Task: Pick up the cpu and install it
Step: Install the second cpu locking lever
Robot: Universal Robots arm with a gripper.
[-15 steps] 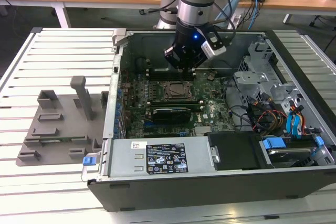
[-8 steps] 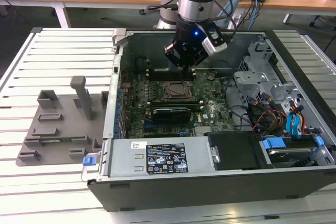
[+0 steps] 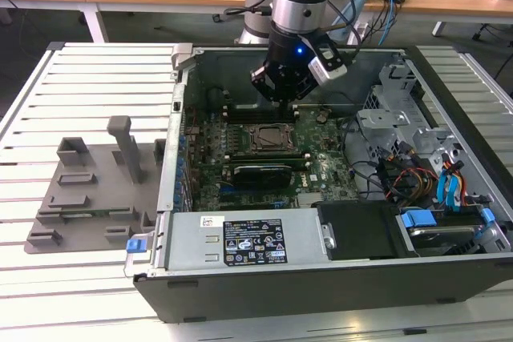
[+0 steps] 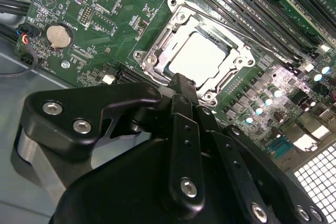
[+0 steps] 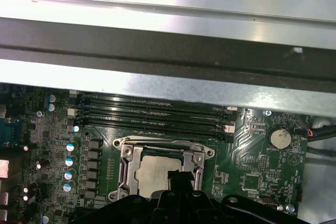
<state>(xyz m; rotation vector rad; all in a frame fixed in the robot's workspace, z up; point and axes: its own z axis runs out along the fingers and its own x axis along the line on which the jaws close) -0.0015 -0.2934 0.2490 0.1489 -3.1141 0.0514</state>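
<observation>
1. Claw (image 4: 181, 85): you hover it just above the socket; its fingers are closed.
2. Chip (image 4: 202, 55): lies flat inside the socket frame (image 4: 157, 51).
3. Motherboard (image 3: 264, 150): keep your approach vertical and centred, judging by the frame's edges.

Black multi-link robot gripper (image 4: 181, 85) in the foreground, its tip at the edge of a silvery square cpu (image 4: 198, 56) seated inside a metal-framed socket (image 4: 157, 51), green motherboard (image 4: 105, 19) around, round silver coin battery (image 4: 58, 35) well apart
</observation>
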